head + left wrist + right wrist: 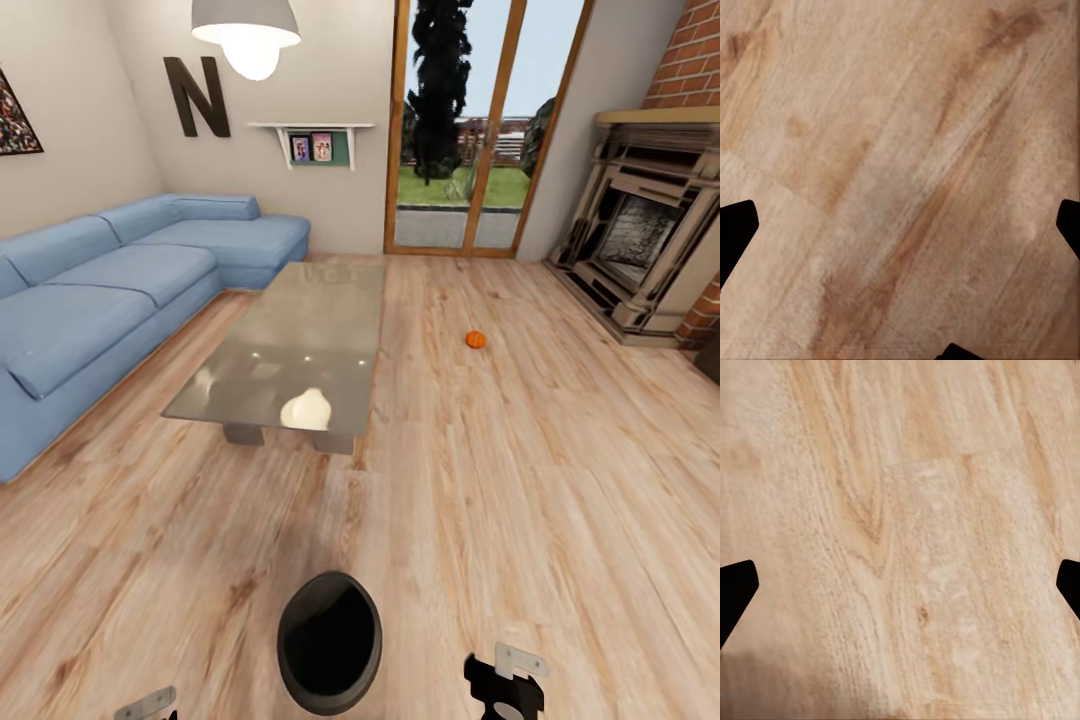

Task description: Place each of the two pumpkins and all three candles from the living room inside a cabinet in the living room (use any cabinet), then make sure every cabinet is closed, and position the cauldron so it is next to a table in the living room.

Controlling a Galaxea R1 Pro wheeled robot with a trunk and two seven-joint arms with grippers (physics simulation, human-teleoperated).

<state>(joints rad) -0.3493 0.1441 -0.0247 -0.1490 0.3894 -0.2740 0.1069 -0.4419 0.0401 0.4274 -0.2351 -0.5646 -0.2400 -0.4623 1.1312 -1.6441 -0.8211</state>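
Cauldron (330, 642) on floor (520, 470) between arms, short of glass worktop (300, 345). Likely rigid, heavy, smooth: grip rim. Pumpkin (475, 340) far off on floor, light, ribbed. Left claw (900, 225) and right claw (900, 585) spread, empty.

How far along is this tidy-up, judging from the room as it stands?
Done: nothing visibly stored; no cabinet is in sight. In hand: nothing; the left gripper and right gripper hang open over bare floor. Left: one pumpkin lies on the floor, and the cauldron sits apart from the table.
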